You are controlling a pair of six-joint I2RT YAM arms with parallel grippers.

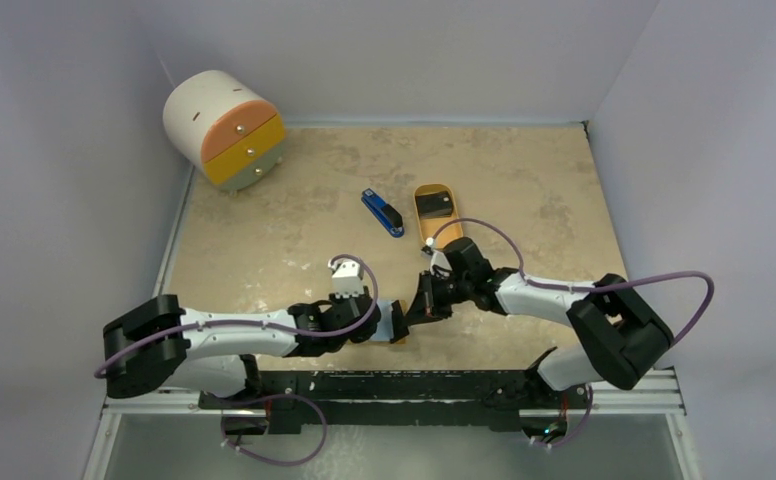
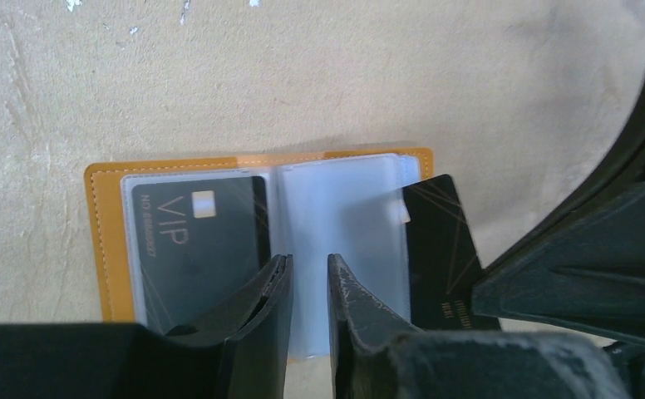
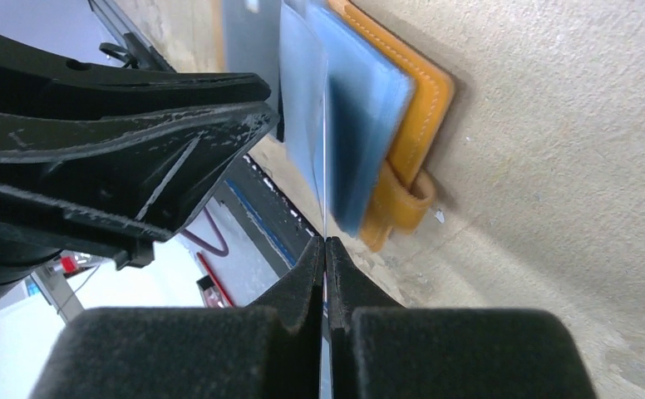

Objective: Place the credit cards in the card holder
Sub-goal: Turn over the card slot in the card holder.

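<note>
The orange card holder (image 2: 99,241) lies open on the table, its clear sleeves facing up. A dark credit card (image 2: 194,241) marked VIP sits inside the left sleeve. A second dark credit card (image 2: 438,241) is tilted against the right sleeve's edge, with my right gripper (image 3: 325,243) shut on it. In the right wrist view that card shows only as a thin edge. My left gripper (image 2: 309,264) hovers over the middle sleeve with its jaws slightly apart and nothing between them. From above, both grippers (image 1: 382,325) (image 1: 419,308) meet at the holder (image 1: 400,330).
A blue-and-black stapler-like bar (image 1: 382,212) and an oval orange tray (image 1: 426,235) with a dark item in it lie at mid-table. A round white drawer unit (image 1: 226,128) stands at the back left. Walls close in the table's sides.
</note>
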